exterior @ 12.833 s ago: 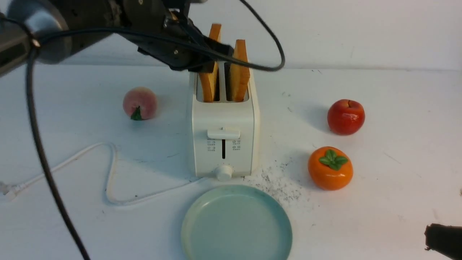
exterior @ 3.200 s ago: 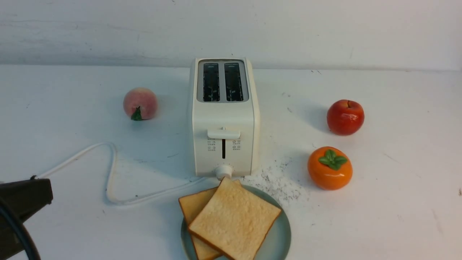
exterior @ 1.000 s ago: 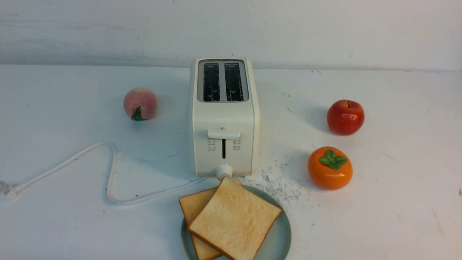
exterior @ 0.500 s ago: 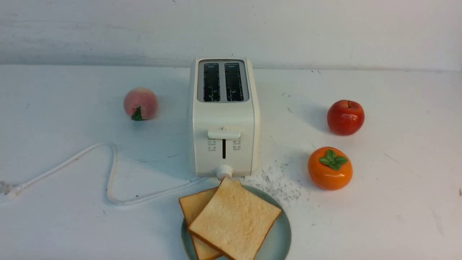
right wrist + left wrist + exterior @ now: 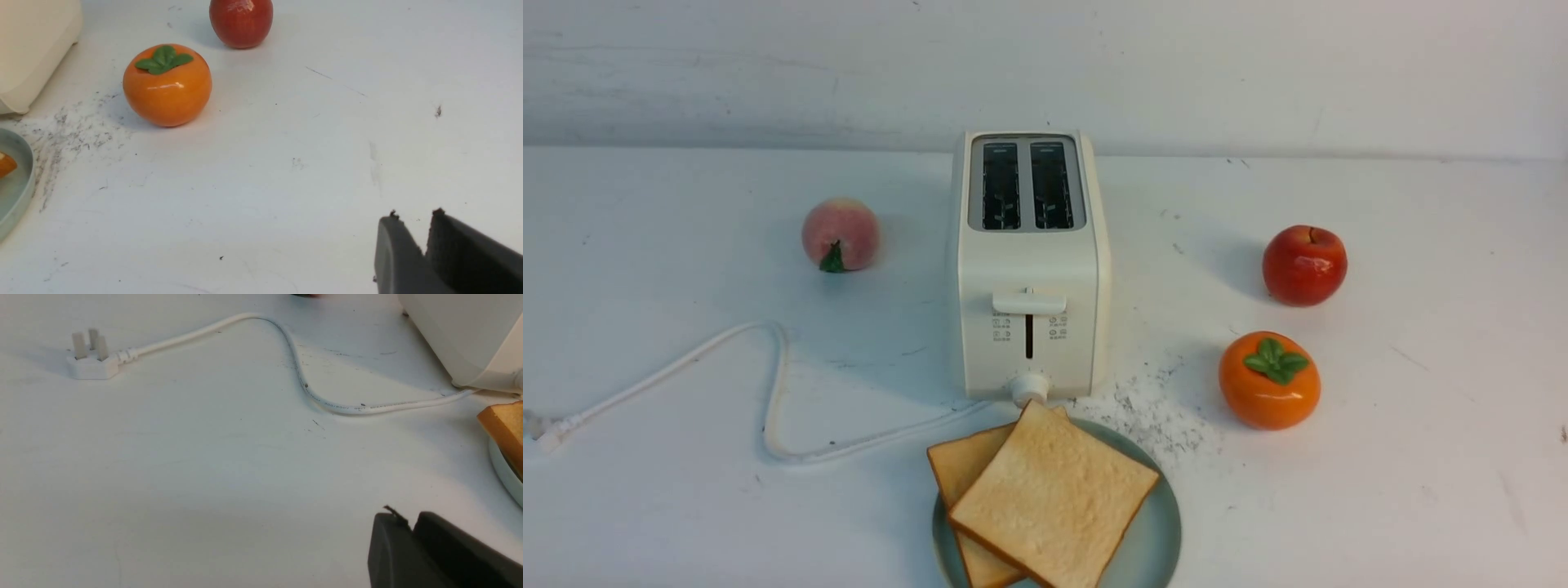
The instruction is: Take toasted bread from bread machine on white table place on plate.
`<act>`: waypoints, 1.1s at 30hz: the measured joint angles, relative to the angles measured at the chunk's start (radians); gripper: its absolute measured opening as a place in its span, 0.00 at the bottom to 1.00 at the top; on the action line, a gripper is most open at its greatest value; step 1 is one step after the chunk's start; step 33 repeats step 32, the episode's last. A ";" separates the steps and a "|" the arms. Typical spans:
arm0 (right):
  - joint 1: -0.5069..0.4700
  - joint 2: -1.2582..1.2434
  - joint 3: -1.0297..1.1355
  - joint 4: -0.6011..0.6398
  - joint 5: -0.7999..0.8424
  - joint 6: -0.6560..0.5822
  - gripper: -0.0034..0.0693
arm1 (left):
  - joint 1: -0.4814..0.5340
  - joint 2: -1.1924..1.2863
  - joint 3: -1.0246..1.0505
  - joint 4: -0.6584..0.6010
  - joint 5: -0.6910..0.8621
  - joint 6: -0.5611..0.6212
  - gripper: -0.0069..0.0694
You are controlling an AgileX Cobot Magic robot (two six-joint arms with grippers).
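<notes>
Two slices of toasted bread lie overlapping on the pale blue-green plate, at the front of the white table. Behind the plate stands the bread machine with both slots empty. No arm shows in the front view. In the left wrist view my left gripper hangs shut and empty above bare table, near the plate's rim and a corner of toast. My right gripper is open by a narrow gap, holding nothing, over the table well away from the plate.
A peach sits left of the bread machine. On its right are a red apple and an orange persimmon. The white cord loops across the left front to its plug. Dark specks lie beside the plate.
Nothing has moved in the last second. Since the earliest frames both slices went from the slots onto the plate, and the left arm has left the front view.
</notes>
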 joint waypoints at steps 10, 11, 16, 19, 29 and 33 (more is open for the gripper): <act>0.000 0.000 0.000 0.000 0.000 0.000 0.24 | 0.000 0.000 0.000 0.000 0.000 0.000 0.19; 0.000 0.000 0.000 0.000 0.000 0.000 0.24 | 0.000 0.000 0.000 0.000 0.000 0.000 0.19; 0.000 0.000 0.000 -0.001 0.000 0.000 0.25 | 0.000 0.000 0.000 0.000 0.000 0.000 0.20; 0.000 0.000 0.000 -0.001 0.000 0.000 0.25 | 0.000 0.000 0.000 0.000 0.000 0.000 0.21; 0.000 0.000 0.000 -0.001 0.000 0.000 0.27 | 0.000 0.000 0.000 0.000 0.000 0.000 0.22; 0.000 0.000 0.000 -0.001 0.000 0.000 0.28 | 0.000 0.000 0.000 0.000 0.000 0.000 0.22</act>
